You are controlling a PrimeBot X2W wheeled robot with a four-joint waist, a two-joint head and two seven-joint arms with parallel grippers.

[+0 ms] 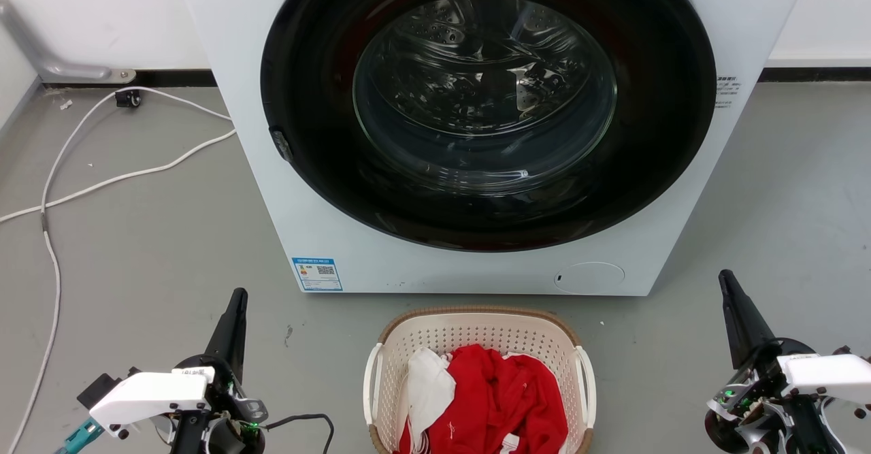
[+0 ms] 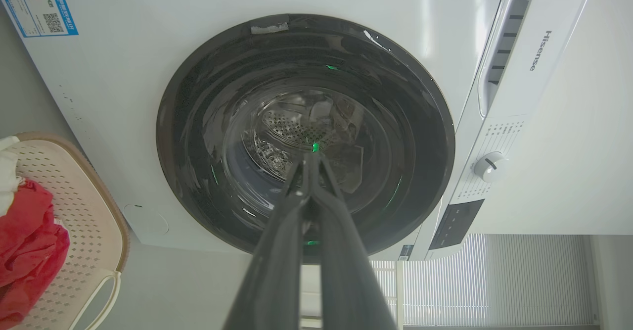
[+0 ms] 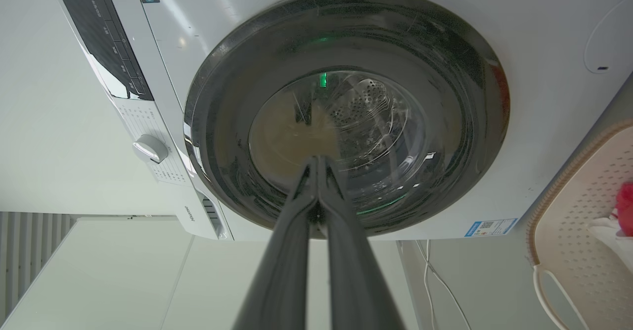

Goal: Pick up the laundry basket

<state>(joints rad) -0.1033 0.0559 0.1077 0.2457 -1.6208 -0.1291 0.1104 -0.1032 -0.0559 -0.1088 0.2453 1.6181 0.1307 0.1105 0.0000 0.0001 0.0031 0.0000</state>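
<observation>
Here we go: the laundry basket (image 1: pixel 490 335) sits on the grey floor (image 1: pixel 136 270) at 6 o'clock in the head view, just in front of the white washing machine (image 1: pixel 408 270), which stands at 12 o'clock from it. The basket is upright, its brown rim facing up. Inside lies a red garment (image 1: pixel 503 393), with a white garment (image 1: pixel 429 389) tucked in at its 9 o'clock side. One white handle (image 1: pixel 371 386) hangs on the basket's 9 o'clock wall and the other handle (image 1: pixel 586 386) on the 3 o'clock wall.

Out wide, the left claw (image 1: pixel 239 297) is at 9 o'clock from the basket, well apart from it, fingers pointing towards 12. Its two dark fingers are pressed together to the tips, and it has hold of nothing. The right claw (image 1: pixel 725 277) mirrors it at 3 o'clock, also well clear of the basket, fingers squeezed tight together, nothing in its grip.

Both wrist views look along those closed fingers straight at the machine's round dark door (image 1: pixel 486 100), which is closed, with the steel drum showing behind the glass. A white cable (image 1: pixel 102 182) trails across the floor at 10 o'clock.
</observation>
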